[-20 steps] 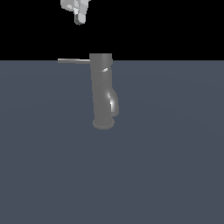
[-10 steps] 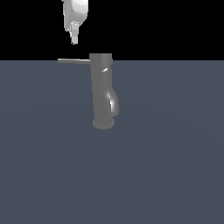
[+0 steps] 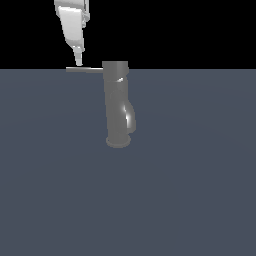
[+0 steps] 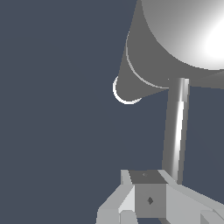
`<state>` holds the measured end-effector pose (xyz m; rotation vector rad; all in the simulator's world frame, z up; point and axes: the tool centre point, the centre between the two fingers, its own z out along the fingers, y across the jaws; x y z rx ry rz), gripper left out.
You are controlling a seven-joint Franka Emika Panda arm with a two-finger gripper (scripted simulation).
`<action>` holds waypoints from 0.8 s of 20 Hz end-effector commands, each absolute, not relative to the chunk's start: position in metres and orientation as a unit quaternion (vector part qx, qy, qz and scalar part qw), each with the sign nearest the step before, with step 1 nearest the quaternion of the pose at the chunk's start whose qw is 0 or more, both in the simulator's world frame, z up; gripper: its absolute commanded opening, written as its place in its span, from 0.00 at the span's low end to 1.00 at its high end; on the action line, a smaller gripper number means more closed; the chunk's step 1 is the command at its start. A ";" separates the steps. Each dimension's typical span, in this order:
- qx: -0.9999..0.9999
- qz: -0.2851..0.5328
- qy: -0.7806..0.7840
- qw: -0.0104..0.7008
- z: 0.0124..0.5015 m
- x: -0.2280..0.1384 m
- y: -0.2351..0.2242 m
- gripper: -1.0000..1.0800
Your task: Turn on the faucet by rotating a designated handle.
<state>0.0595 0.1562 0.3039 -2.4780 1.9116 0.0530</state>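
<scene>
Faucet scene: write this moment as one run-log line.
gripper: above handle tip | faucet: upright | contact: cannot tell | jaws: cannot tell

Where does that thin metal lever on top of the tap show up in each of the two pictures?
Exterior view: the handle sticks out sideways from the faucet's top toward the exterior view's left, with the gripper just above its far end.
Wrist view: the handle is the bright bar running from the gripper to the faucet.
Shared landmark: the faucet body that the handle joins.

The arm (image 3: 72,20) is cut off by the exterior view's upper edge. Wrist view: faucet (image 4: 183,39) top cropped; finger (image 4: 151,199) separation indeterminate.
</scene>
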 end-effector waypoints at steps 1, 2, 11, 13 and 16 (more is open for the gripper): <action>-0.781 0.011 0.624 0.004 0.297 0.065 0.163 0.00; -0.778 0.009 0.629 0.003 0.295 0.067 0.165 0.00; -0.764 0.000 0.645 0.000 0.285 0.074 0.174 0.00; -0.764 0.000 0.645 0.000 0.285 0.074 0.174 0.00; -0.764 0.000 0.645 0.000 0.285 0.071 0.173 0.00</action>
